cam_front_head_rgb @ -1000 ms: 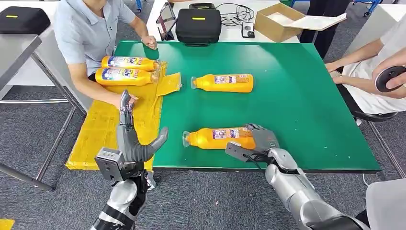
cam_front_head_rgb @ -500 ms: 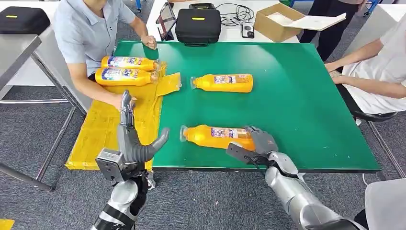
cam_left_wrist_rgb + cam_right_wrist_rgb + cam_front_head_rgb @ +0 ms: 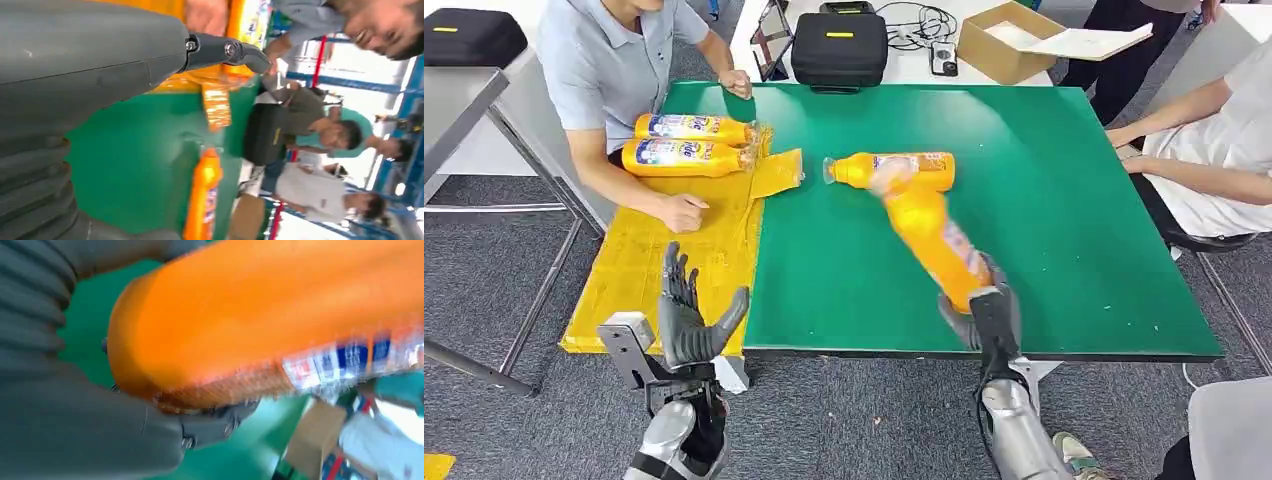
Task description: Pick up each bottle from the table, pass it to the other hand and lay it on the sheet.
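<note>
Bottles: at far left we see two point(image 3: 686, 143) lying side by side on the yellow sheet point(image 3: 639, 268), a person's hand point(image 3: 682, 212) resting just beside them. Our left hand point(image 3: 686, 322) hovers empty near the counter point(image 3: 1064, 200) edge, fingers spread. A third bottle point(image 3: 894, 169) lies on the green. Our right hand point(image 3: 986, 318) grips a fourth point(image 3: 936, 245) by its base, tilted above the counter.

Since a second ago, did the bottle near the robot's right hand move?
Yes. The right hand has lifted the bottle off the table; it now tilts up, its neck overlapping the far bottle, which stayed put.
</note>
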Robot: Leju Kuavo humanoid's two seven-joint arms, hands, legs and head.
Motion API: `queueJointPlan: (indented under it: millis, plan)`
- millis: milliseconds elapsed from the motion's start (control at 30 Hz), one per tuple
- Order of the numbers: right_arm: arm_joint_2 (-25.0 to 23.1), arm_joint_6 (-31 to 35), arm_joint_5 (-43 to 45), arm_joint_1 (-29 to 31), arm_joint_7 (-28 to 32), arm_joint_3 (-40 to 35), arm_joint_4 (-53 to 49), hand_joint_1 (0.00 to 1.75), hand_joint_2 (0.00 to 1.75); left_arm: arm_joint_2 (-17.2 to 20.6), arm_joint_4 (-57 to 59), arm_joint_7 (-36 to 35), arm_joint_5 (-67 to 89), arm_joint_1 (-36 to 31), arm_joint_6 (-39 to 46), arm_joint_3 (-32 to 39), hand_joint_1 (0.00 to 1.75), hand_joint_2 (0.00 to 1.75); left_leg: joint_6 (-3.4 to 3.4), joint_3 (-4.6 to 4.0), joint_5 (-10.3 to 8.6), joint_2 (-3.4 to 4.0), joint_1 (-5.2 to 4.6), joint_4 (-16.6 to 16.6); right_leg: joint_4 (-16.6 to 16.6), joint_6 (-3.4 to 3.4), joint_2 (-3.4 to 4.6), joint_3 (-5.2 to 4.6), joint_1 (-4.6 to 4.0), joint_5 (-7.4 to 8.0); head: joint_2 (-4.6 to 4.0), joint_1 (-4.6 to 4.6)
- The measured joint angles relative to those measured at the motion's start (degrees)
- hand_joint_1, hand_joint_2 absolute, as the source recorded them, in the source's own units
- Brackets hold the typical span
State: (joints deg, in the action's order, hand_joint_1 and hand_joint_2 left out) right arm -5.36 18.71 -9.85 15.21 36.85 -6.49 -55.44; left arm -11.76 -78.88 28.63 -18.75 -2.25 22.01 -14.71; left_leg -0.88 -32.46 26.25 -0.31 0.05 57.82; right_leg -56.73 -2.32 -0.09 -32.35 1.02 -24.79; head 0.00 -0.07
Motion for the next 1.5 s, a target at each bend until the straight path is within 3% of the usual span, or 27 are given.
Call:
queueJointPlan:
  millis: [267, 500, 833, 1067, 1333, 1367, 1400, 1500]
  plan:
    - [-1.4, -3.9, 1.2, -4.4, -1.3, 0.1, -9.6, 1.75, 1.75, 1.7, 0.9, -1.2, 5.8, 1.7, -8.7, -4.0, 0.0, 1.75, 0.01, -0.03, -0.01, 0.01, 0.01, 0.0, 0.0, 0.0, 0.0, -0.04, -0.04, 0.0, 0.0, 0.0]
    - [-2.6, -9.7, -5.7, -4.5, -1.7, -8.8, -9.3, 1.75, 1.75, 1.8, 1.4, -0.8, 9.8, 1.7, -12.9, -8.2, 0.0, 1.75, 0.02, -0.03, -0.02, 0.04, 0.03, 0.0, 0.0, 0.01, 0.01, -0.07, -0.07, 0.01, 0.0, 0.0]
    - [-4.7, -8.4, -9.2, -4.1, 0.2, -18.6, -5.3, 1.75, 1.75, 0.6, 1.9, -2.0, 3.7, 0.1, -14.3, -9.2, 0.0, 1.75, 0.03, -0.07, -0.03, 0.01, 0.04, 0.0, 0.0, 0.01, -0.01, -0.07, -0.03, 0.0, 0.0, 0.02]
    - [-6.0, -7.8, -8.1, -3.9, 1.0, -22.4, -1.7, 1.75, 1.75, 0.2, -1.0, -0.4, -6.4, 0.3, -16.9, -9.1, 0.0, 1.75, 0.03, -0.08, -0.03, 0.02, 0.04, 0.0, 0.0, 0.01, 0.0, -0.08, -0.05, 0.0, 0.0, 0.02]
    - [-6.3, -7.8, -7.8, -3.8, 1.2, -23.9, 0.7, 1.75, 1.75, 0.2, -3.8, -0.2, -7.6, 0.5, -17.6, -9.1, 0.0, 1.75, 0.03, -0.08, -0.03, 0.02, 0.04, 0.0, 0.0, 0.01, 0.0, -0.08, -0.05, 0.0, 0.0, 0.02]
    - [-6.3, -7.8, -7.8, -3.7, 1.2, -24.0, 0.8, 1.75, 1.75, 0.2, -3.9, -0.2, -7.6, 0.7, -17.6, -9.1, 1.26, 1.75, 0.03, -0.08, -0.03, 0.02, 0.04, 0.0, 0.0, 0.01, 0.0, -0.09, -0.05, 0.0, 0.0, 0.02]
    - [-6.3, -7.8, -7.8, -3.7, 1.2, -24.0, 1.0, 1.75, 1.75, 0.2, -4.0, -0.2, -7.6, 0.7, -17.9, -9.0, 1.75, 1.75, 0.03, -0.08, -0.03, 0.02, 0.04, 0.0, 0.0, 0.01, 0.0, -0.09, -0.05, 0.0, 0.0, 0.0]
    - [-6.3, -8.0, -7.6, -3.3, 1.3, -24.3, 1.7, 1.75, 1.75, 0.2, -4.5, -0.6, -8.5, 0.9, -19.6, -9.1, 1.75, 1.75, 0.03, -0.08, -0.03, 0.02, 0.04, 0.0, 0.0, 0.01, 0.0, -0.09, -0.04, 0.0, 0.0, 0.0]
